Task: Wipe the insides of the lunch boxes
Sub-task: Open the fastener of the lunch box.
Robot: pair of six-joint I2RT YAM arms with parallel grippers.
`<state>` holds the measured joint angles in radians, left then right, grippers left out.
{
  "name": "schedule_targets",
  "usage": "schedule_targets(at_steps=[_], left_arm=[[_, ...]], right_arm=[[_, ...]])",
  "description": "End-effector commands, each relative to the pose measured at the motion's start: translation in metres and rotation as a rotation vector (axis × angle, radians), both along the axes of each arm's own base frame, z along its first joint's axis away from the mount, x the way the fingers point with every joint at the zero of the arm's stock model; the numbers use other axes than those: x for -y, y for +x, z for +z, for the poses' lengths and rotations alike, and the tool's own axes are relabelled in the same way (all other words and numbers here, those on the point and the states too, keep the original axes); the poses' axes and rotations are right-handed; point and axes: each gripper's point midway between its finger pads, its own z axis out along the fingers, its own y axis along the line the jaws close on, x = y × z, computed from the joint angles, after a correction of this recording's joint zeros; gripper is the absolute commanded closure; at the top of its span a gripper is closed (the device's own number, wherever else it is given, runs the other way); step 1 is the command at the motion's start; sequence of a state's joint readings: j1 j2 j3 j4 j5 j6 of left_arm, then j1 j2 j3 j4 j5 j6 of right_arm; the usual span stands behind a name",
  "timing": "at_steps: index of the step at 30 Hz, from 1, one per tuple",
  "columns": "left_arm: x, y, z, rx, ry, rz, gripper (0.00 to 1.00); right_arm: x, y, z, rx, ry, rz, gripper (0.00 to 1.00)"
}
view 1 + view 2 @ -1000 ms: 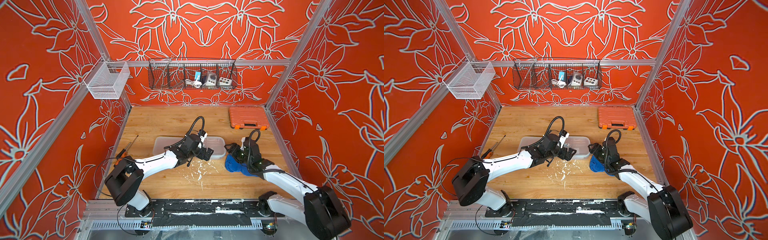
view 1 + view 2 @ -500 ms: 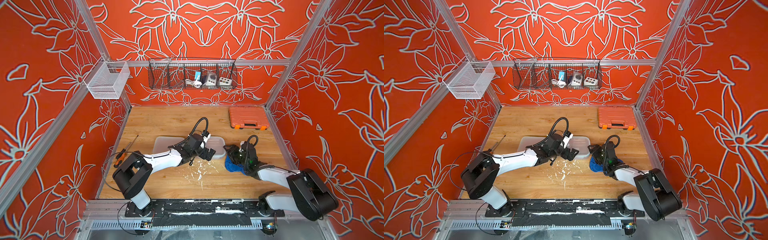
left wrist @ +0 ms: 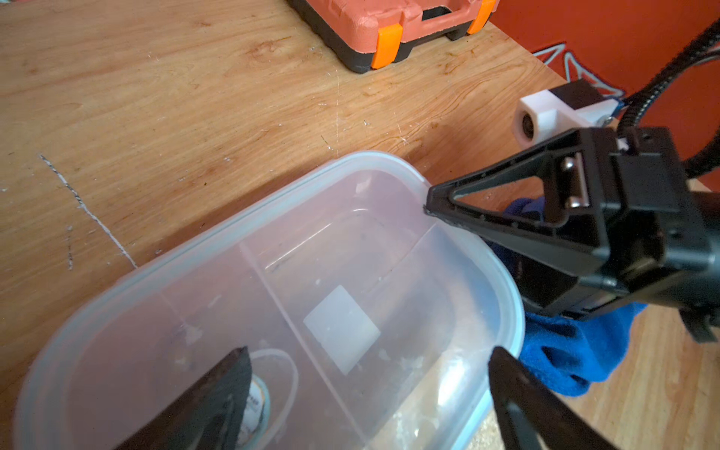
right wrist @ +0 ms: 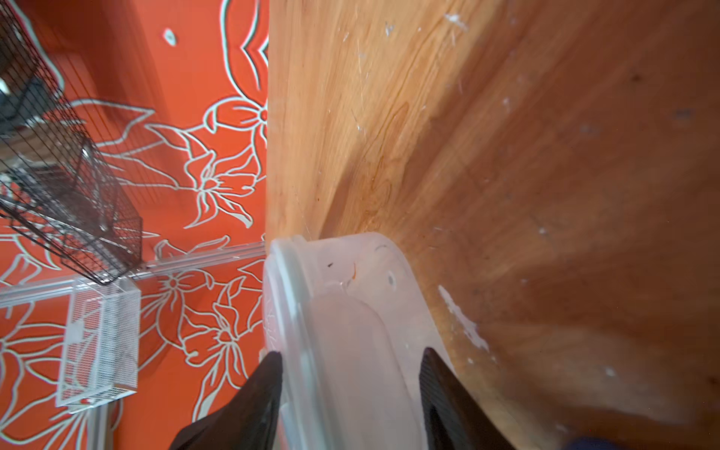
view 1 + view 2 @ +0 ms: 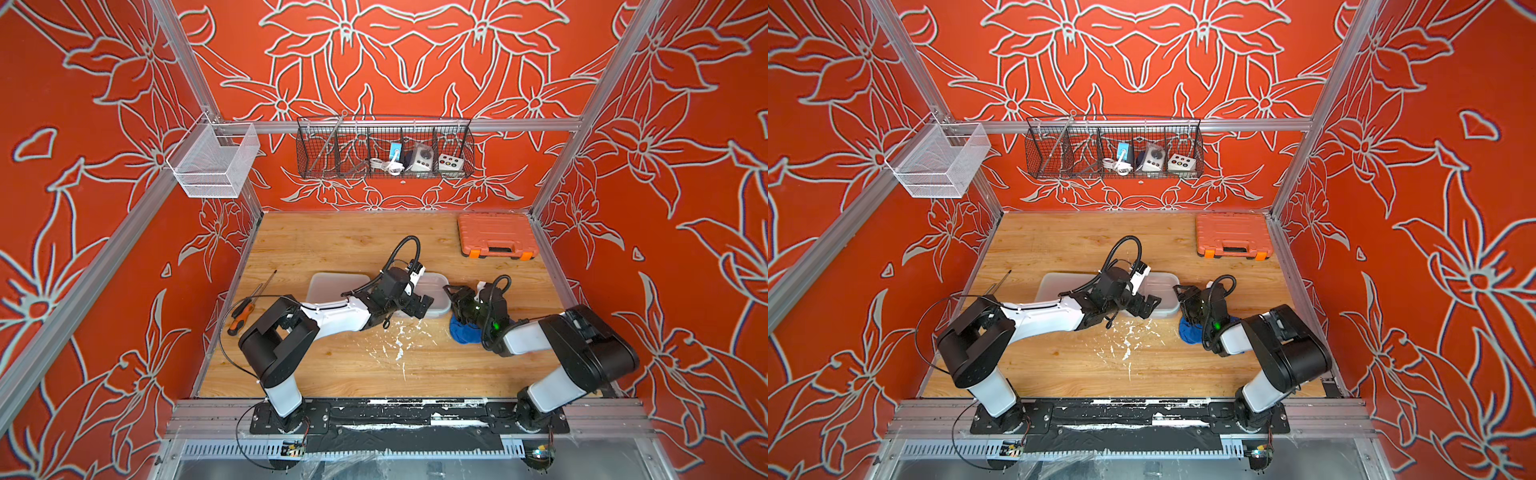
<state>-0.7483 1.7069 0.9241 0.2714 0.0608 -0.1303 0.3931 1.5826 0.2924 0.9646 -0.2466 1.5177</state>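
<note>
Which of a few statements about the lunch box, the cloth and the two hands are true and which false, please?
1. The blue cloth lies on the table, outside the lunch box. True.
2. The orange tool case stands open. False: it is closed.
3. The left hand is open over the divided lunch box. True.
4. The right hand holds the blue cloth. False: its fingers straddle one end of the lunch box, and the cloth lies on the table under that arm.
5. The screwdriver lies inside the lunch box. False: it lies at the table's left edge.
</note>
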Motion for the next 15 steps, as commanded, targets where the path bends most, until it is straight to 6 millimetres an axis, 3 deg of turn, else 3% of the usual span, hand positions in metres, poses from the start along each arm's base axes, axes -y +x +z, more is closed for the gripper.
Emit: schedule_targets(at_steps=[1,9,15], left_arm=[[0.001,0.001,-0.01,-0.016,0.03,0.006,0.05],[0.009,0.001,-0.019,-0.046,0.016,-0.019,0.07],[0.01,-0.004,-0.031,-0.08,0.009,-0.027,0.11]], right_arm=[[0.002,-0.005,0.001,-0.001,0.045,-0.026,0.42],[0.005,0.0,0.025,0.02,0.02,-0.042,0.43],[0.004,0.006,0.016,0.04,0.05,-0.062,0.46]])
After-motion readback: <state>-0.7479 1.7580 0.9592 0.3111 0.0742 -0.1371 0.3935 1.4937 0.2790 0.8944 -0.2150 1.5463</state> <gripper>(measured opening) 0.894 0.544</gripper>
